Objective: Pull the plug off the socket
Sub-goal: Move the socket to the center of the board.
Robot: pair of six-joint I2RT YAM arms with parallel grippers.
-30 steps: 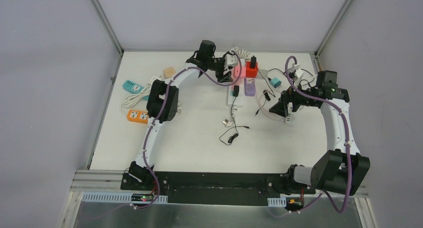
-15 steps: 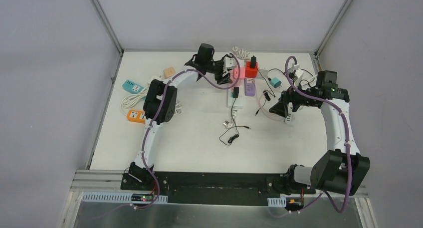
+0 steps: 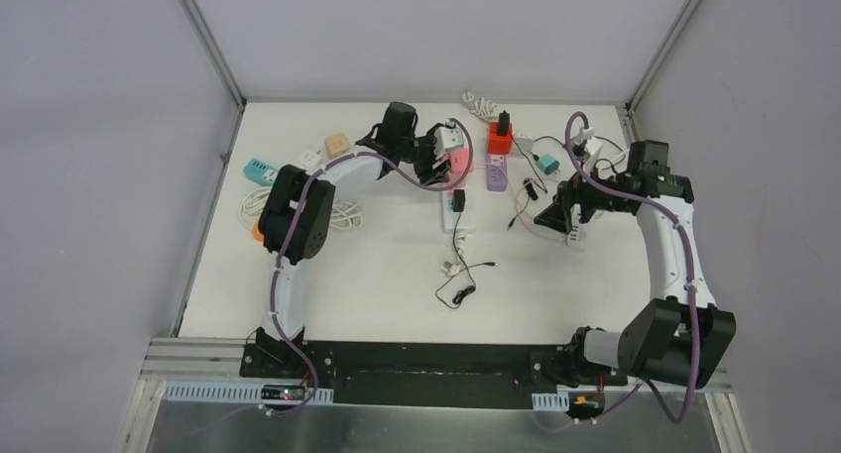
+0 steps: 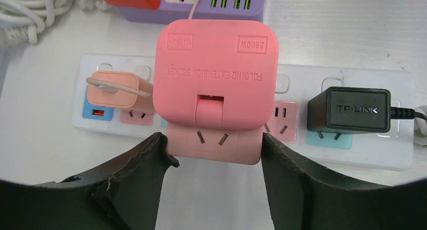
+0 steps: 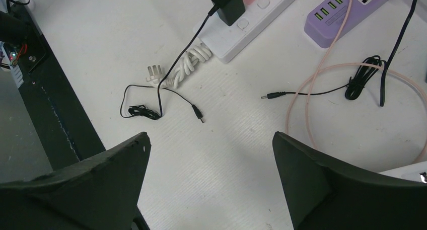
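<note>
Square pink plug point(image 4: 215, 74) pinched in left hand point(image 4: 214, 142), white power strip point(image 4: 347, 154) beyond; right hand point(image 5: 210, 137) wide open, empty; white counter point(image 4: 352, 33).

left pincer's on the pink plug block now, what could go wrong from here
1. Nothing holds down the white power strip, and the right pincer hangs open elsewhere, so the strip may lift with the pink plug block instead of letting it go.
2. The left pincer grips only the block's near edge, so it could slip off.
3. The peach plug sits close beside the block and could get knocked.
</note>
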